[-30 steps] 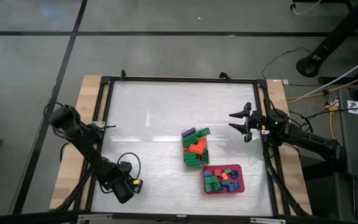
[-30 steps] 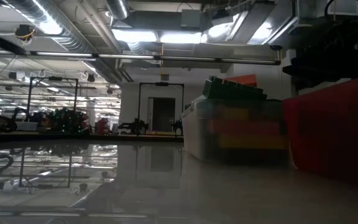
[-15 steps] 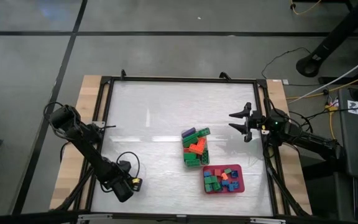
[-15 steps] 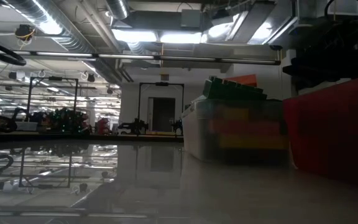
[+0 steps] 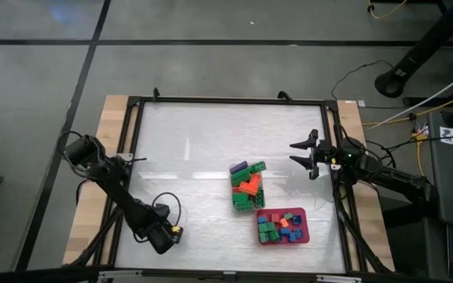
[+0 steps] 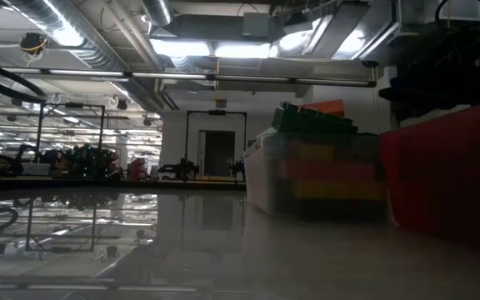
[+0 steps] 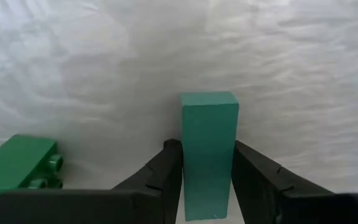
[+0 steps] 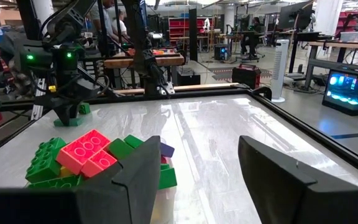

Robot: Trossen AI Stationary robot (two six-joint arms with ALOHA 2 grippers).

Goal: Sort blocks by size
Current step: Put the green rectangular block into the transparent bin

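Left pincer (image 7: 207, 171), at the surface's (image 5: 211, 141) near-left corner, has closed from wide apart onto a teal block (image 7: 208, 146); the pick is not yet secured. A green block (image 7: 20, 165) lies beside it. Right pincer (image 5: 303, 155) waits apart, far-right. No open room separates the clear tub (image 5: 248, 189) and red tray (image 5: 302, 228).

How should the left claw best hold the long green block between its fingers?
By the two long flat sides, coming straight down from above, as the left claw does now. The green block is a narrow bar that fits between the fingers; a second green brick lies clear beside it.
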